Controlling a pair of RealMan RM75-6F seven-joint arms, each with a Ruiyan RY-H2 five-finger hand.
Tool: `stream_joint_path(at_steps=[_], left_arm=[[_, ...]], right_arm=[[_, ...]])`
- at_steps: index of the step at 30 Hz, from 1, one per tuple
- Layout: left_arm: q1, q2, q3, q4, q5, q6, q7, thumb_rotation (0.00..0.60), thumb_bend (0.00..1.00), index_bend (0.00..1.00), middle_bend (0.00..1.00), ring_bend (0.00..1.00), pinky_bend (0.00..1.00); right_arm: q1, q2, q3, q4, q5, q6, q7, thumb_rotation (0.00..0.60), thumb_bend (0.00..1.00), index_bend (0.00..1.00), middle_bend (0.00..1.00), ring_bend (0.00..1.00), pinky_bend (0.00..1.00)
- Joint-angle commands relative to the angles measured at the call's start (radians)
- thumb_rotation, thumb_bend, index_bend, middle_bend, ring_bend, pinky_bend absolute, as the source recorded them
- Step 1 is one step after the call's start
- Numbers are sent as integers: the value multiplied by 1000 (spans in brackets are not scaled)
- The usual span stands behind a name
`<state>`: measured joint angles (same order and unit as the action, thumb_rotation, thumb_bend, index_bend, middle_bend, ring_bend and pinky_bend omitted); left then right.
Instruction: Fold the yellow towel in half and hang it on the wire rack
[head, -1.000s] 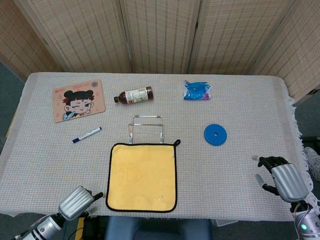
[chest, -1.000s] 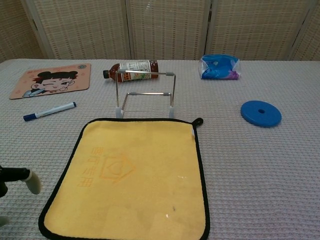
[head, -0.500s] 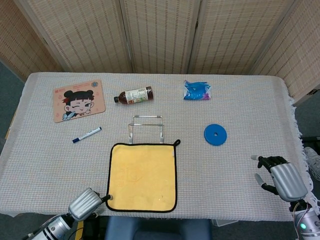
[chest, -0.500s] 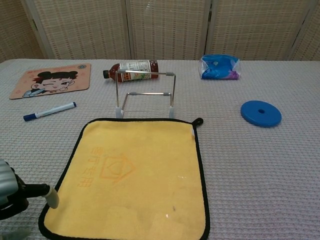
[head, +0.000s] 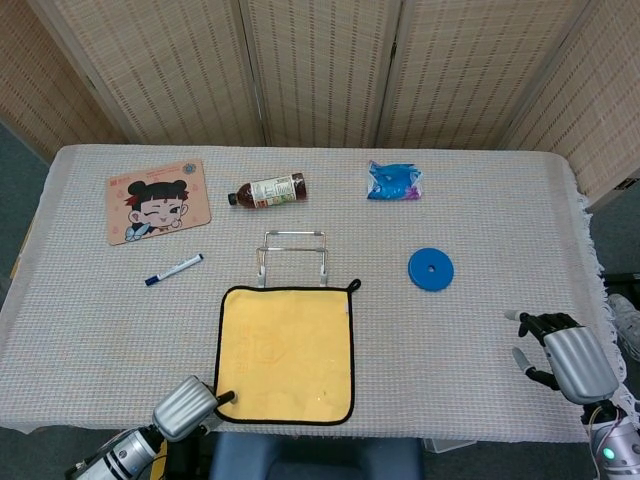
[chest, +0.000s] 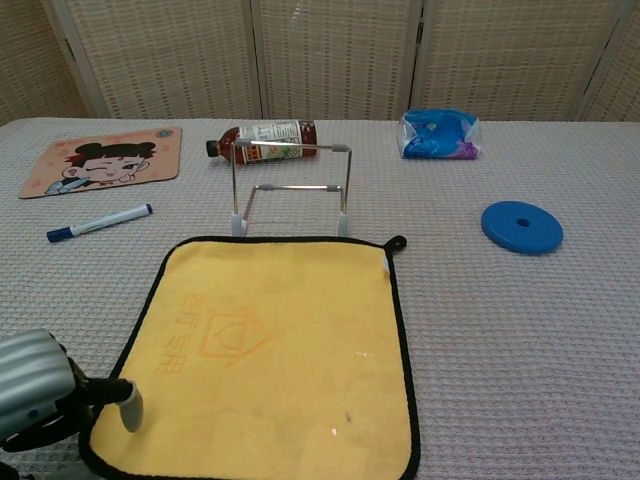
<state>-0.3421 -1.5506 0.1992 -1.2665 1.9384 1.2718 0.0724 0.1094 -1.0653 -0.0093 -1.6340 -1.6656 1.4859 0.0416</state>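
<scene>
The yellow towel with a black border lies flat on the table, near the front edge. Just behind it stands the wire rack, upright and bare. My left hand is at the towel's near left corner, with a fingertip over the black border; it holds nothing that I can see. My right hand hovers by the table's front right edge, far from the towel, its fingers apart and nothing in them. The chest view does not show it.
Behind the rack lies a brown bottle on its side. A blue pen and a cartoon mat sit at the left. A blue disc lies right of the rack, and a blue packet is at the back.
My left hand has moved right along the front edge and now reaches the towel's near left corner. The right hand and the towel have stayed put.
</scene>
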Motion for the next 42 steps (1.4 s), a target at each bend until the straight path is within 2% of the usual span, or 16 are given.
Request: stream_joint_path(at_steps=[1,11,19,23,27,30,33,36,42], left_arm=[[-6,-7,-4,3,-8,-4,0,600,351,454,970,830,970],[-9,-17,-4,16,-36,2,4,600,360,563,978,840,977],[-14,-15,9,7,-44,0,0,600,468,624,984,843,978],[-17,-16,8,-2,-47,9,-10,600,483,641,987,846,979],[-19,-17,7,-5,-53,12,-15,600,488,648,988,847,981],[-19,-16,8,-9,-56,16,-16,600,488,649,989,847,981],[-17,-14,9,-14,-59,23,-15,600,488,646,989,848,981],[-14,-13,12,-18,-61,26,-12,600,488,638,989,848,981],[-11,-15,15,-18,-60,37,-14,600,488,637,989,848,981]], right_arm=[[-1,1,0,1,2,1,1,600,387,278,492,449,363],[-1,0,-2,9,0,-1,10,600,388,278,501,459,362],[22,-2,-22,-1,-46,-32,3,600,388,278,501,462,383],[57,-10,-40,-21,-106,-74,-24,600,388,278,518,489,522],[111,-41,-63,-36,-171,-149,-41,600,388,278,552,552,726],[154,-78,-76,-43,-217,-206,-60,600,388,279,610,645,874],[196,-121,-86,-44,-249,-271,-91,600,388,295,698,752,972],[231,-171,-93,-40,-268,-330,-125,600,346,308,783,836,1000],[283,-273,-98,-11,-274,-420,-182,600,286,382,852,910,1000]])
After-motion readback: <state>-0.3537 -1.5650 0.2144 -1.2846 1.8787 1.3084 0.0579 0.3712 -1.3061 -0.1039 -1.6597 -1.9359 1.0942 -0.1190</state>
